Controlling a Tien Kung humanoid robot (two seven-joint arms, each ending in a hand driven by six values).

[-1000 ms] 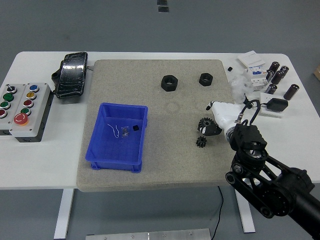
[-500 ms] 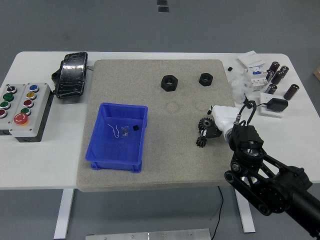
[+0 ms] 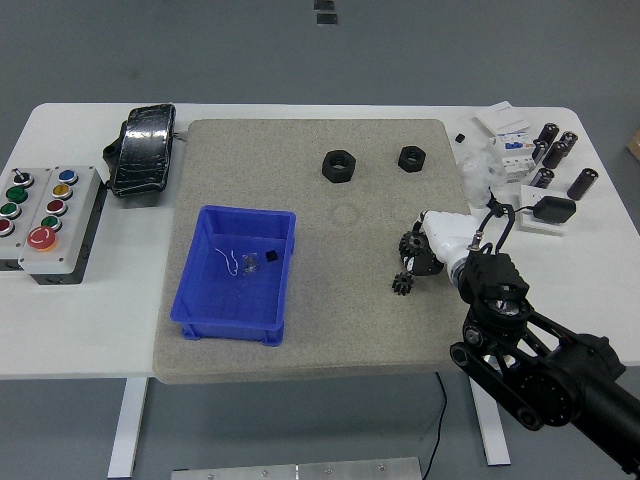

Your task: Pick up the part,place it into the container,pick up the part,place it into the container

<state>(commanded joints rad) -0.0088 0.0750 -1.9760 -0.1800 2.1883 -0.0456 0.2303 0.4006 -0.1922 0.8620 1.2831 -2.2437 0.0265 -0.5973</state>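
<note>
Your right hand sits low on the grey mat, its white fingers curled around the larger black gear, which I judge to be the grip for lifting it. The smaller gear lies just beside it, untouched. The blue bin waits well apart to the left, so the carry must cross the mat.

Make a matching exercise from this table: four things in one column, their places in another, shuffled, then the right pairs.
Things:
1. blue bin
2. small gear
3. button box
4. larger nut

Places:
A. far part of the grey mat
B. white table, far left, off the mat
C. left half of the mat, near side
D. just below the robot hand on the right

Pairs: 1-C, 2-D, 3-B, 4-A
</note>
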